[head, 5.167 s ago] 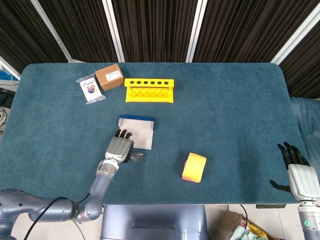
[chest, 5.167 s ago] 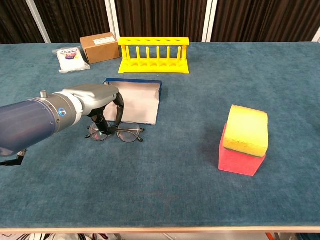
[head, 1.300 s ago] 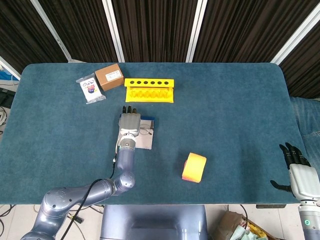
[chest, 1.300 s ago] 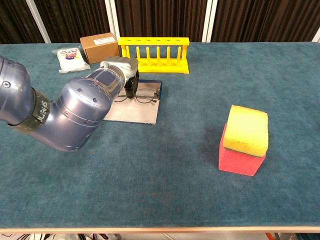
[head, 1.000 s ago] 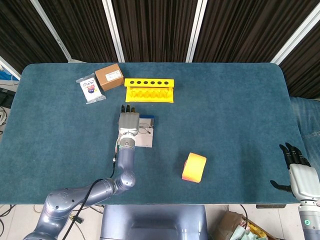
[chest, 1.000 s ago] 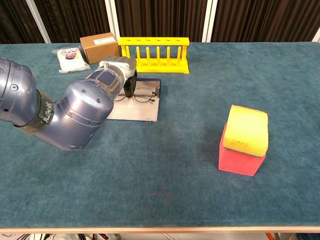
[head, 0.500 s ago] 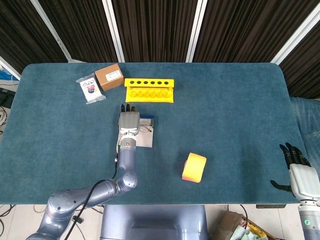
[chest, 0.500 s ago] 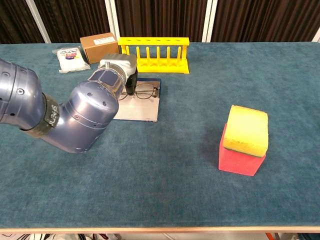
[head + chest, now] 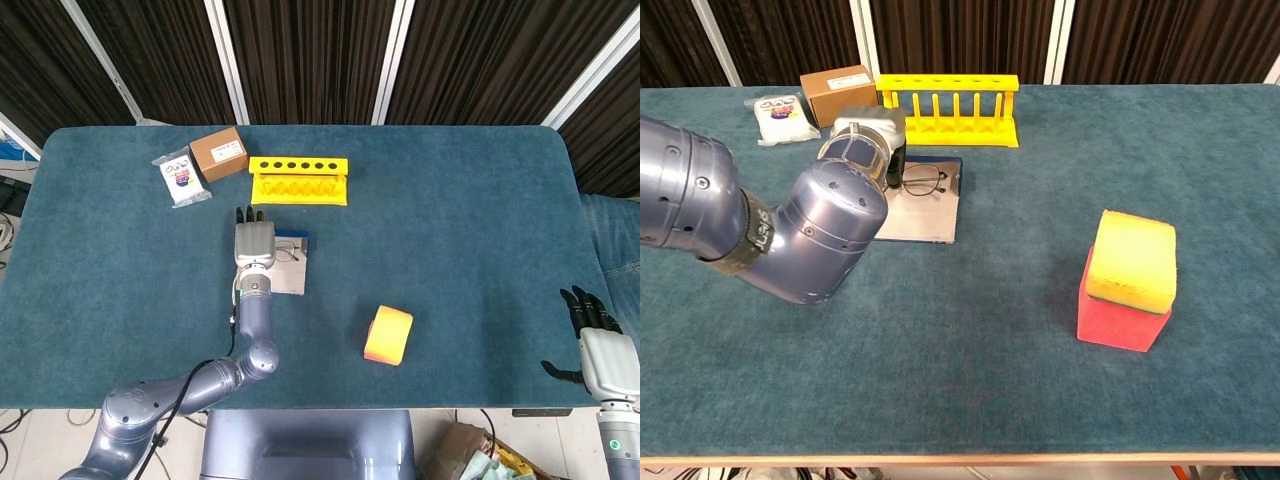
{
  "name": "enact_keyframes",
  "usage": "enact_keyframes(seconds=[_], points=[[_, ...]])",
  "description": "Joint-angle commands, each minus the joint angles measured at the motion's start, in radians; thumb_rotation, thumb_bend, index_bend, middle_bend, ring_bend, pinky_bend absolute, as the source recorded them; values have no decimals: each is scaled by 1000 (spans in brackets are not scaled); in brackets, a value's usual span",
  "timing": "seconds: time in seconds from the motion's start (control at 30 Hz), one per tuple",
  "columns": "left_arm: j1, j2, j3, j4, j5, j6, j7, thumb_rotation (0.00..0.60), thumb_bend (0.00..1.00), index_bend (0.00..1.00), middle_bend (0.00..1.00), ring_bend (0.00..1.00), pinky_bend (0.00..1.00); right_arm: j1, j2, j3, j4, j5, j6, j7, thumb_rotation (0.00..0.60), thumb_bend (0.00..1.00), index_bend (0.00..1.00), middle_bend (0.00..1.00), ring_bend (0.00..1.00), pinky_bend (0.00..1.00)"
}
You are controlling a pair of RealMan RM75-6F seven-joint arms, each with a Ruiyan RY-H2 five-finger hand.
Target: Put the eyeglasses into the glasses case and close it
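Left hand (image 9: 254,244) over open glasses case (image 9: 923,213), fingers (image 9: 894,169) pinching eyeglasses (image 9: 925,182) above blue tray end. Right hand (image 9: 604,357) at table (image 9: 460,230) edge, fingers spread, empty.

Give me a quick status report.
Left hand holds eyeglasses over open glasses case. Right hand idle at table edge, open. Nothing in the way.

left hand (image 9: 868,140) hiding eyeglasses' (image 9: 925,182) left side
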Motion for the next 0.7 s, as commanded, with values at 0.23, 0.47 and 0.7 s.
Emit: enact_keyframes(seconds=[0.23, 0.47, 0.7], points=[[-2, -10, -18, 11, 13, -12, -6, 600, 420, 309, 150, 0, 0, 0, 1, 1, -3, 8, -3, -2, 600, 0, 0, 0, 0, 210], [8, -6, -13, -22, 27, -1, 6, 600, 420, 242, 149, 0, 0, 1, 1, 2, -6, 9, -3, -6, 600, 0, 0, 0, 0, 211], [55, 47, 18, -183, 94, 86, -9, 600, 420, 239, 151, 0, 0, 1, 1, 2, -7, 11, -4, -4, 600, 0, 0, 0, 0, 210]])
